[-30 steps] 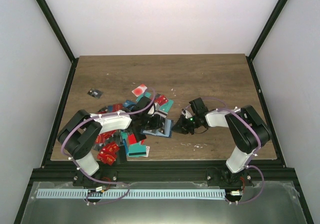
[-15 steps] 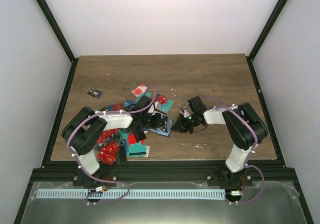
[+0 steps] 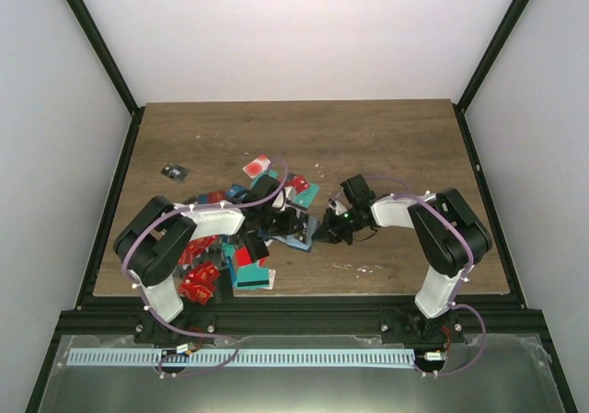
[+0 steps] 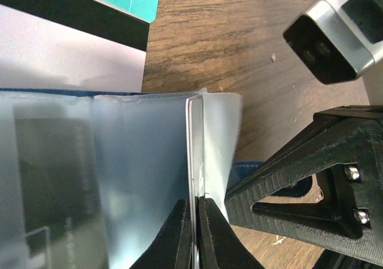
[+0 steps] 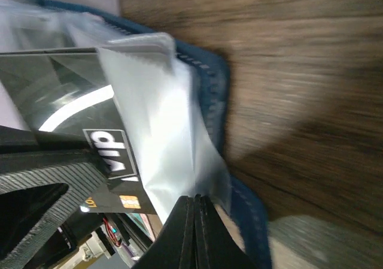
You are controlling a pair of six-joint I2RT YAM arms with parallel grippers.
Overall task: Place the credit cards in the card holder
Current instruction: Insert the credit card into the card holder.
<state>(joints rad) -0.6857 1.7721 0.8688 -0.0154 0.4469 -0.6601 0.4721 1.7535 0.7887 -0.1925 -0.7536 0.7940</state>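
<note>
The left tool [image 4: 195, 206] is pinched shut on a black VIP card at the card holder [image 4: 137, 161], which lies open on the worktop [image 4: 239, 41] between both tools. The right tool [image 5: 194, 202] clamps a clear sleeve. Draw it open gently, without tearing, so a pocket mouth gapes for the card.

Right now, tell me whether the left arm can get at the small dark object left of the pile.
Probably not yet: its fingers are shut on a card at the card holder and must let go first. The dark object lies uncovered, apart from the pile.
</note>
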